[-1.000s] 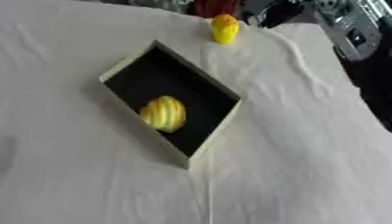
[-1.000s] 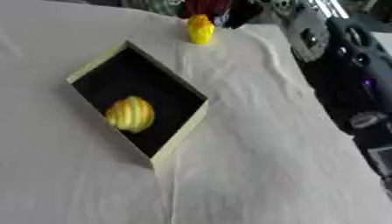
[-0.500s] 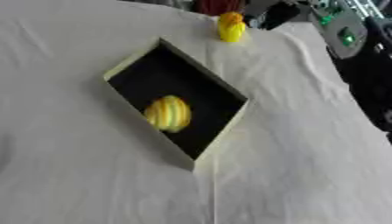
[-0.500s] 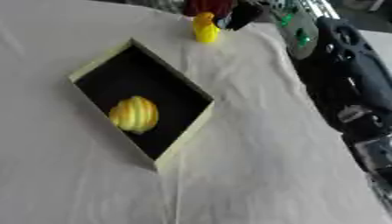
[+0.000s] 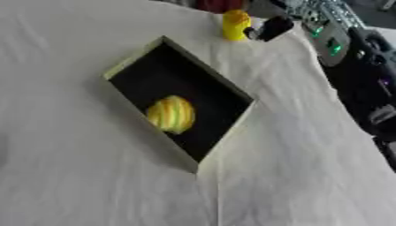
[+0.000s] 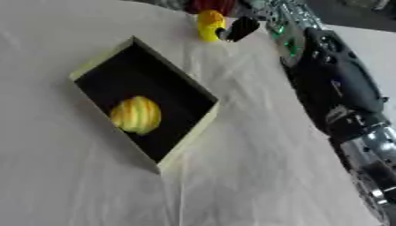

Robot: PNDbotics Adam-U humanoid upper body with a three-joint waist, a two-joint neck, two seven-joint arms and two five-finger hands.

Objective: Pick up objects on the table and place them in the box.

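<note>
- The box (image 5: 179,99) lay askew on the cloth-covered desk (image 5: 93,185), open side up, its pale rim framing a black inside.
- 1 striped yellow croissant (image 5: 172,114) sat inside the box, toward its nearer end, so that part of the task looked done.
- 1 small yellow object (image 6: 209,24) stood at the far edge of the desk, well apart from the box and not yet collected; I judged it the next thing to fetch.
- A red thing (image 6: 204,5) showed just behind the yellow object, too cut off to identify.
- The right arm (image 6: 329,84) reached along the right side toward that far corner, which suited a pick of the yellow object.
- The right hand (image 6: 240,28) hung just beside the yellow object on its right; only dark fingers showed, and I could not tell whether they were spread or curled, or whether they touched it.
- The left hand appeared in neither view.
- The box's open top faced upward, probably so that things could be dropped in from above.
</note>
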